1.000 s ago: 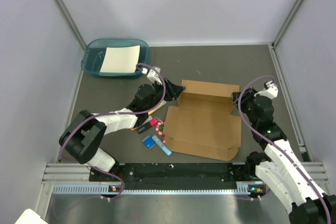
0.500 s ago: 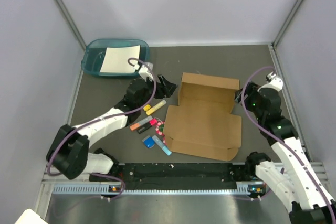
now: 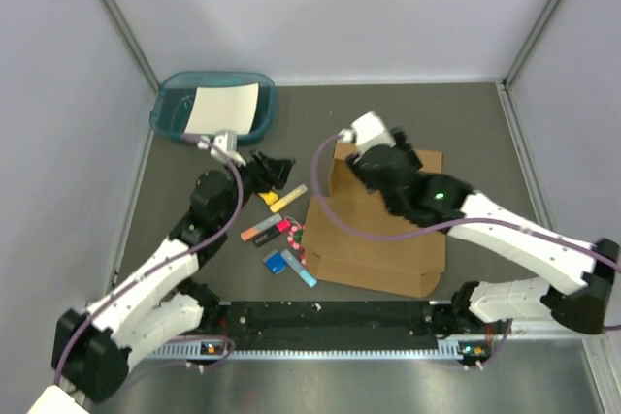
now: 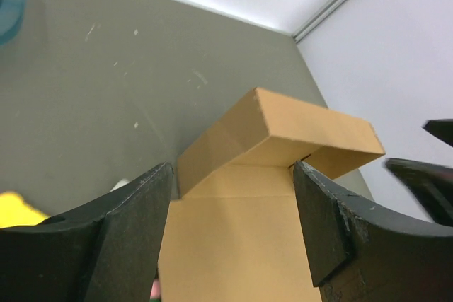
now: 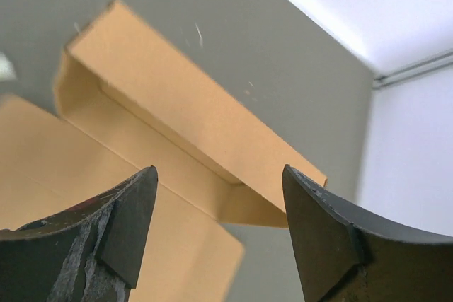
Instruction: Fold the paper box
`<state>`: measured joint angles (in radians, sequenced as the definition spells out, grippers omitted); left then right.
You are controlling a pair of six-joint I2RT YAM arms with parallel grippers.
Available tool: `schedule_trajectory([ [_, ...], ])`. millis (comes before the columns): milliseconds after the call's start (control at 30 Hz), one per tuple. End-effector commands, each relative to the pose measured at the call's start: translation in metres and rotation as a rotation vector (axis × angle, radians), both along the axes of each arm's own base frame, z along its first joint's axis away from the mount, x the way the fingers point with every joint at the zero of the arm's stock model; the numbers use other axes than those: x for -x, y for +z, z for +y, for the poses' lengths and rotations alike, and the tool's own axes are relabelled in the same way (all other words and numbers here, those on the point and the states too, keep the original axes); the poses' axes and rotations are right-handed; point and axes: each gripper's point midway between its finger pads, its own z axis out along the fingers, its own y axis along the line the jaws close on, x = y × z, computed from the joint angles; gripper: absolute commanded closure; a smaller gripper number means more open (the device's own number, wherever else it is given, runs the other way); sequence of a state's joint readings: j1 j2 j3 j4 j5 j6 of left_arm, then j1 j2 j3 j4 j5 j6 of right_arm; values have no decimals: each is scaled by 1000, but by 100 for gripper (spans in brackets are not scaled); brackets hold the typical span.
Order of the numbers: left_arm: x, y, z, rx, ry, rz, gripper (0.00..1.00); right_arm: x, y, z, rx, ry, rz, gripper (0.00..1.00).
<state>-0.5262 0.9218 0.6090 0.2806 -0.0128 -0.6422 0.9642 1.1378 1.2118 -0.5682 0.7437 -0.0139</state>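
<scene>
The paper box (image 3: 374, 239) is a flat brown cardboard sheet in the middle of the table, with its back flap (image 3: 427, 157) standing up. My left gripper (image 3: 279, 166) hovers open a little left of the box, above the small items. In the left wrist view the box (image 4: 233, 245) shows between and beyond the open left gripper (image 4: 232, 169), which holds nothing. My right arm reaches across the box's back part, and the right gripper (image 3: 383, 170) hangs over it. In the right wrist view the right gripper (image 5: 218, 175) is open above the raised flap (image 5: 177, 97), apart from it.
A teal tray (image 3: 175, 115) holding a white sheet (image 3: 221, 109) stands at the back left. Small items lie left of the box: a yellow piece (image 3: 286, 199), an orange one (image 3: 260, 232), a blue one (image 3: 275, 262). Walls enclose three sides.
Both grippers have opened. The left gripper drew back leftward from the box's left edge. The right arm swung from the box's right side over to the middle of its back flap.
</scene>
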Motion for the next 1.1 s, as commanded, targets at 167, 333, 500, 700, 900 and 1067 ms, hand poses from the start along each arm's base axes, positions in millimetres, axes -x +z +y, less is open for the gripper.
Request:
schedule_trajectory([
  [167,40,-27,38,0,78,24,26,-11,-36,1,665,-2,-34,25],
  [333,49,-39,42,-7,68,34,26,-21,-58,6,820,-39,-21,25],
  [500,52,-46,42,-12,60,43,26,-29,-73,5,889,-50,-6,25],
  [700,51,-46,43,-28,64,30,26,-44,-83,-6,938,-84,13,35],
  [900,50,-45,43,-38,63,30,26,-57,-87,-8,991,-114,18,52],
  [1067,51,-51,45,-48,71,44,26,-62,-93,-8,1031,-117,26,69],
])
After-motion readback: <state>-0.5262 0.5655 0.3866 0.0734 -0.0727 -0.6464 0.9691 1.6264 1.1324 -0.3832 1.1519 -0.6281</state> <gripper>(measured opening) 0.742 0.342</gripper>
